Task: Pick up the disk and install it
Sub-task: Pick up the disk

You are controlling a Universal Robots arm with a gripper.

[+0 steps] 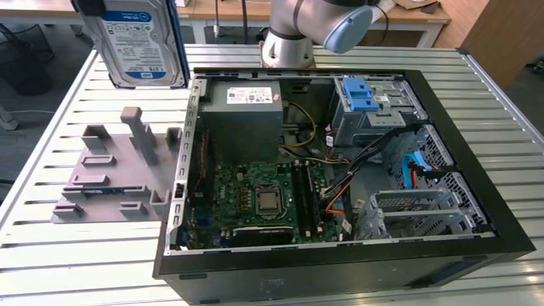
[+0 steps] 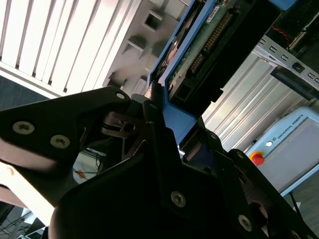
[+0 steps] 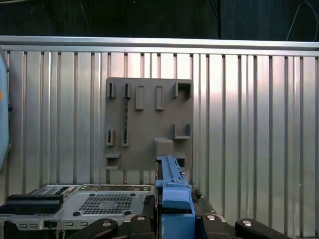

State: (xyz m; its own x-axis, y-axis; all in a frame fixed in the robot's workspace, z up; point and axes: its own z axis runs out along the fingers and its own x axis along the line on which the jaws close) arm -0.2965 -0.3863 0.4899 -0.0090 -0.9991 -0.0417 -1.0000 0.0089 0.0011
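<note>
In the exterior view the disk (image 1: 136,43) hangs upright, high above the table (image 1: 60,268), over the grey holder (image 1: 111,172) and to the exterior view's left of the open computer case (image 1: 340,166). I judge the main danger is a fall. From this height the disk would hit the holder or the metal table. A second danger is inside the case, where loose cables (image 1: 374,159) lie just beside the drive cage (image 1: 374,102) with the blue latch. They could catch the disk or block it if it comes in tilted.

In the second wrist view the gripper (image 2: 167,117) is closed narrowly on the blue bracket (image 2: 182,122) of the disk, with one black finger (image 2: 152,124) pressed against the plastic. The hold is on the plastic frame at one end, not on the metal body, and the green circuit side extends far out from the jaws. I think the bracket could flex or slide, so that the disk turns in the grasp.

In the first wrist view the bracket's edge stands up between the two jaws, which sit close on both sides of it. The holder lies below on the table, and the case is near. I see no gap between jaws and bracket, but how firm the grip is I cannot tell.
</note>
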